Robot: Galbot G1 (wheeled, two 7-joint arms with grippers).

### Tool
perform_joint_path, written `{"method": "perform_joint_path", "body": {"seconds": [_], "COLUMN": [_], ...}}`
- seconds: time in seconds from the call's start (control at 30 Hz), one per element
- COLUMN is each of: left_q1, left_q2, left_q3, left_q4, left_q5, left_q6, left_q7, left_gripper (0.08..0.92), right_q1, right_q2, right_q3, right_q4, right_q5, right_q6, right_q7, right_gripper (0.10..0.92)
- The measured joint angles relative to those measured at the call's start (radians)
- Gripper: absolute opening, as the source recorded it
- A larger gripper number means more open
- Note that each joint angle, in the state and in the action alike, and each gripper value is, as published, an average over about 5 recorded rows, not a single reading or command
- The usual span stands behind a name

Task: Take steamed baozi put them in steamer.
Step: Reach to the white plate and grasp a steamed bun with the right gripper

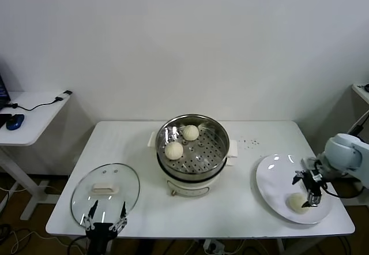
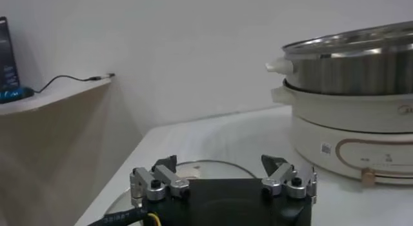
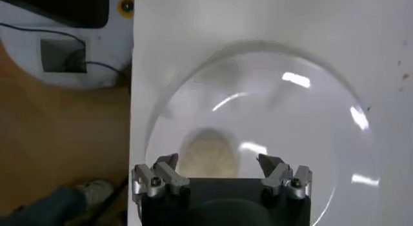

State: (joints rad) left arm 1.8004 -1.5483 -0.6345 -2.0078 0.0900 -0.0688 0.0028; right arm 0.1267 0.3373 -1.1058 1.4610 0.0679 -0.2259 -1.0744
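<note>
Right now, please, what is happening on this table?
A two-armed robot is moving baozi from a white plate into the steamer. Two baozi already lie on the perforated floor of the pot. One baozi is on the plate, and the right end effector hangs open just above it, not yet gripping. The left end effector waits open at the near table edge, by the glass lid.

Two steamed baozi [image 1: 182, 141] are held in the steamer [image 1: 192, 149]; a third bun [image 1: 297, 202] is below the open right pincer [image 1: 312, 195] on the plate [image 1: 271, 186].
</note>
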Motion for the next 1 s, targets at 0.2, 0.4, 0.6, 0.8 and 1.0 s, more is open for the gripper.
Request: {"method": "perform_joint_path", "body": {"seconds": [0.2, 0.4, 0.6, 0.8, 1.0], "left_q1": [0.000, 0.002, 0.001, -0.003, -0.011], "left_q2": [-0.002, -0.004, -0.006, -0.008, -0.009], "left_q3": [-0.002, -0.003, -0.003, 0.002, 0.004], "left_q4": [0.007, 0.010, 0.014, 0.020, 0.020], "left_q5": [0.005, 0.009, 0.012, 0.020, 0.023], "left_q6": [0.000, 0.000, -0.001, -0.001, 0.001], "left_q7": [0.000, -0.001, -0.001, -0.001, -0.001], "left_gripper": [0.823, 0.823, 0.823, 0.823, 0.823], "right_q1": [-0.079, -0.127, -0.153, -0.165, -0.174], "right_q2": [0.004, 0.028, 0.053, 0.069, 0.070], "right_q3": [0.062, 0.091, 0.111, 0.119, 0.121], "right_q4": [-0.038, -0.068, -0.087, -0.098, -0.100], "right_q5": [-0.039, -0.064, -0.076, -0.083, -0.082], "right_q6": [0.002, 0.003, 0.004, 0.004, 0.005], "right_q7": [0.010, 0.016, 0.020, 0.020, 0.013], "right_gripper": [0.823, 0.823, 0.823, 0.795, 0.705]}}
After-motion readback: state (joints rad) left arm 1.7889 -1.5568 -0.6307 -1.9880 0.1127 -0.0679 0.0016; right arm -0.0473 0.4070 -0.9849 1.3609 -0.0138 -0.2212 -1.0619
